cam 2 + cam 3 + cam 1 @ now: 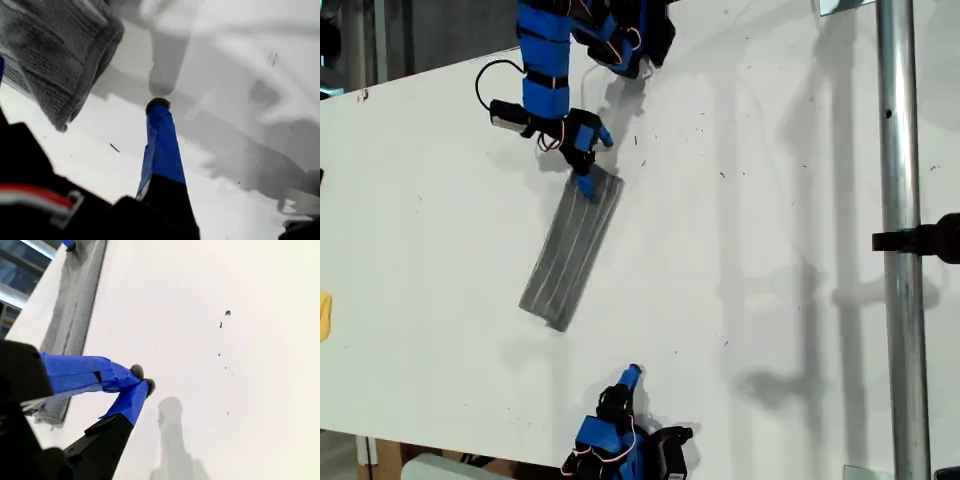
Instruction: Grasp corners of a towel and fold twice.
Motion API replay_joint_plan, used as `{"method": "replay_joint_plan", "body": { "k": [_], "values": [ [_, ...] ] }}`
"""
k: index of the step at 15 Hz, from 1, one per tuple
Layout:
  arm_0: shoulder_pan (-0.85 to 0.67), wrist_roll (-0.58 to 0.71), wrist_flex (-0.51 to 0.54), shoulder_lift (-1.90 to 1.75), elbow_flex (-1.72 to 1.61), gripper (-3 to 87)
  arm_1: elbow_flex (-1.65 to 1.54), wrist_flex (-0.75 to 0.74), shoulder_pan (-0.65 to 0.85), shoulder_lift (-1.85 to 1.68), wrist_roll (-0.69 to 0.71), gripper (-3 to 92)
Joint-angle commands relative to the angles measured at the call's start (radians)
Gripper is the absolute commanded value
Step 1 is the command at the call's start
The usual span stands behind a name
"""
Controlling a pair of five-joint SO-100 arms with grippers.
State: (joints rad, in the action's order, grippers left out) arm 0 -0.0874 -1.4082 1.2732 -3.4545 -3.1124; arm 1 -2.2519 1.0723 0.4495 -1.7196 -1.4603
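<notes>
The towel (571, 250) lies on the white table (770, 250) as a narrow grey striped strip, running diagonally. My first gripper (594, 160) hangs over the strip's far end and is open. One blue finger (585, 183) is over the cloth there; the other points away, off the cloth. In the first wrist view a rounded corner of the towel (65, 55) shows in several layers beside one blue finger (159, 140). My second gripper (632, 373) (142, 380) is at the table's near edge, shut on nothing, well apart from the towel (75, 315).
A metal pole (900, 240) with a black clamp (930, 238) stands at the exterior view's right. A yellow object (324, 315) shows at that view's left edge. The table's far edge runs behind the first arm.
</notes>
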Motion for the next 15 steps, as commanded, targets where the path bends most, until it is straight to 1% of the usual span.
{"method": "replay_joint_plan", "body": {
  "k": [1, 3, 4, 5, 6, 7, 8, 10, 11, 12, 14, 15],
  "values": [
    [0.002, -0.003, 0.003, -0.018, -0.006, -2.6, 0.179, -0.041, 0.055, 0.153, 0.058, 49.8],
    [0.0, 0.0, 0.003, -0.018, -0.006, -2.6, 0.347, -0.1, 0.074, 0.301, 0.089, 47.3],
    [0.0, 0.003, 0.003, -0.018, -0.006, -2.6, 0.445, -0.126, 0.063, 0.377, 0.106, 41.7],
    [0.0, 0.006, 0.003, -0.018, -0.006, -2.6, 0.514, -0.155, 0.06, 0.431, 0.132, 31.3],
    [-0.002, 0.008, 0.003, -0.018, -0.008, -2.6, 0.548, -0.166, 0.063, 0.453, 0.133, 13.9],
    [-0.003, 0.011, 0.003, -0.018, -0.008, -2.6, 0.546, -0.173, 0.074, 0.453, 0.137, 7.8],
    [-0.008, 0.015, 0.002, -0.018, -0.008, -2.6, 0.543, -0.156, 0.078, 0.443, 0.166, 6.8],
    [-0.014, 0.025, 0.0, -0.018, -0.008, -2.6, 0.396, -0.144, 0.084, 0.318, 0.184, 5.2],
    [-0.021, 0.029, -0.002, -0.018, -0.008, -2.6, 0.308, -0.098, 0.075, 0.212, 0.195, 2.9],
    [-0.023, 0.032, -0.003, -0.018, -0.008, -2.6, 0.229, -0.017, 0.052, 0.083, 0.201, -0.2],
    [-0.023, 0.034, -0.003, -0.018, -0.008, -2.6, 0.126, 0.222, -0.044, -0.222, 0.149, -0.2],
    [-0.021, 0.034, -0.003, -0.018, -0.008, -2.6, 0.124, 0.379, -0.101, -0.33, 0.101, -0.2]
  ]
}}
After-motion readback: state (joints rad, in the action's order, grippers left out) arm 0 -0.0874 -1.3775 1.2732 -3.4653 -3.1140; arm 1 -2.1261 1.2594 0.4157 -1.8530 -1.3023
